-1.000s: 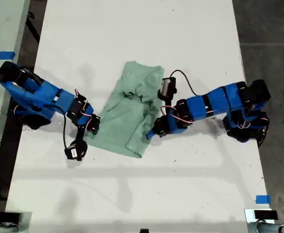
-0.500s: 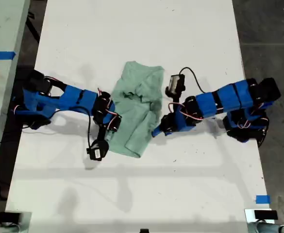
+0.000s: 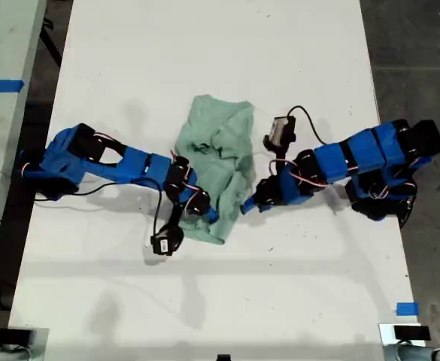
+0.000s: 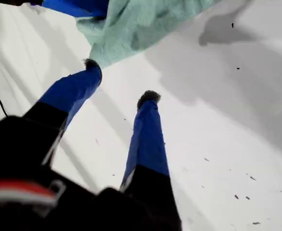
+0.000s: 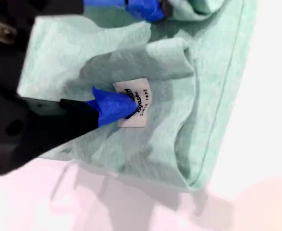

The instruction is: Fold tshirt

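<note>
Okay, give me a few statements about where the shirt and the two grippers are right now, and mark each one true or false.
1. The tshirt lies on a white table. True.
2. My first gripper is clamped on the cloth. False: its jaws stand apart over bare table, with the tshirt's edge just beyond the tips.
3. A small white label shows on the tshirt in the second wrist view. True.
4. The tshirt is spread out flat with both sleeves out. False: it is bunched and partly folded over, lying between the two arms.
</note>
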You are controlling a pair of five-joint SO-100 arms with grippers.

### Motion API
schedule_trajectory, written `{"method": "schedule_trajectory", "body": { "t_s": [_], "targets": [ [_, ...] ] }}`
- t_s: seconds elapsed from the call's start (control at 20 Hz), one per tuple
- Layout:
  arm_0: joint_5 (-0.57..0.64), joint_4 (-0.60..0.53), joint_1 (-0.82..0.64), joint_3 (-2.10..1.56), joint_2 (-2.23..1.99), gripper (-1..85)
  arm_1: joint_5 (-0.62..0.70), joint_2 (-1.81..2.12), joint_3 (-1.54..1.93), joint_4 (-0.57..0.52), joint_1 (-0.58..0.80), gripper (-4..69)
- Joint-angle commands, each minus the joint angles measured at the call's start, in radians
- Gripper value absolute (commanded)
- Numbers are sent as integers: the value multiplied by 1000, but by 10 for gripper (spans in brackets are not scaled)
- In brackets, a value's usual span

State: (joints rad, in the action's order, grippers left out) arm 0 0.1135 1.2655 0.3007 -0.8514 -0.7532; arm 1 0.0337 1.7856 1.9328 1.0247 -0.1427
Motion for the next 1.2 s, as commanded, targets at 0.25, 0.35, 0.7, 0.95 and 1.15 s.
{"method": "schedule_trajectory", "body": {
  "t_s": [0.25,0.35,0.7,0.95,1.15],
  "targets": [
    [-8,367,64,-14,-425,305,-5,75,-9,-3,-18,166],
    [-54,509,80,-66,-525,314,-12,94,-9,21,-23,166],
    [-319,213,149,-1011,-1169,301,-84,241,57,141,-71,227],
    [-417,86,186,-1312,-1381,298,-158,373,206,158,-100,247],
    [-385,71,163,-1312,-1388,294,-144,354,201,118,-100,255]
  ]
}}
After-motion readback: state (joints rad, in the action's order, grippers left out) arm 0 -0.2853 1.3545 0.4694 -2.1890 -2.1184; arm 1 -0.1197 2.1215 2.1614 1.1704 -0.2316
